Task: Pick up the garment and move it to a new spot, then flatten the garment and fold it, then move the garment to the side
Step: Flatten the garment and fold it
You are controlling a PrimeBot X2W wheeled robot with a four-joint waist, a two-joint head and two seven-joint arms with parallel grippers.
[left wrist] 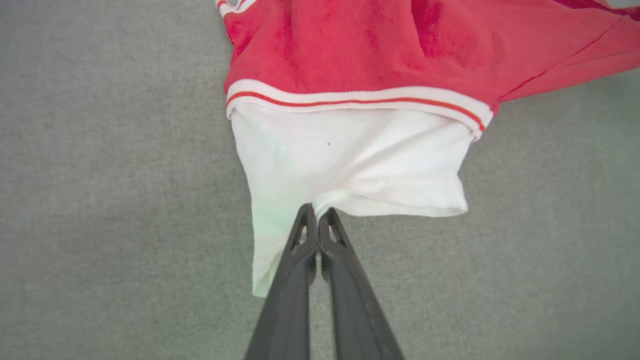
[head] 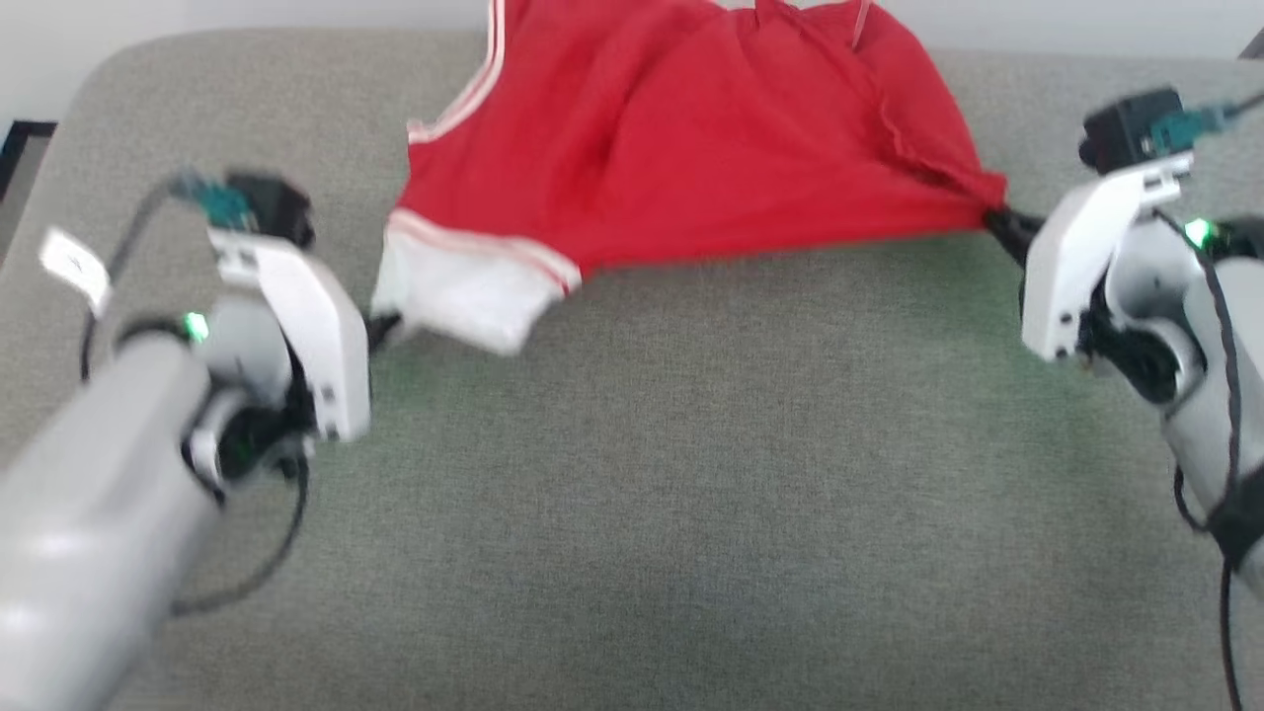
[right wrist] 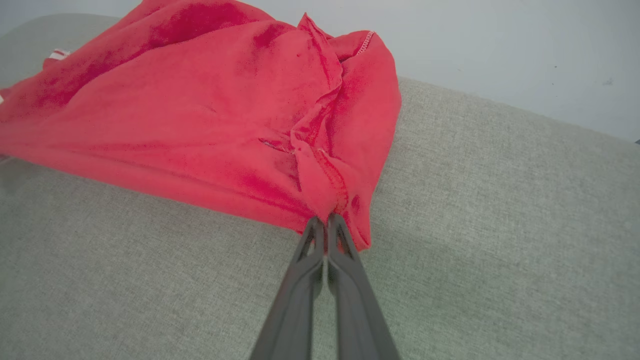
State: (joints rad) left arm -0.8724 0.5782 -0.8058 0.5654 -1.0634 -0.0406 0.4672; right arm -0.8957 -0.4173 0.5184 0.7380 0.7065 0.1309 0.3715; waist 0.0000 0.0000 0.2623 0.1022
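Observation:
The garment [head: 681, 138] is a red jersey with a white short sleeve and red-white stripe trim, stretched across the far middle of the grey cushion. My left gripper [head: 387, 324] is shut on the hem of the white sleeve [left wrist: 350, 160]; the left wrist view shows the fingertips pinching the cloth at my left gripper [left wrist: 318, 212]. My right gripper [head: 995, 219] is shut on a red corner of the garment [right wrist: 225, 125], pinched at my right gripper [right wrist: 326, 220]. The cloth hangs taut between both grippers. Lettering and number are hidden.
The grey fabric cushion [head: 691, 474] spreads wide in front of the garment, with rounded far corners. A pale wall [right wrist: 500, 50] rises behind its far edge. A dark object [head: 20, 148] sits at the far left beyond the cushion.

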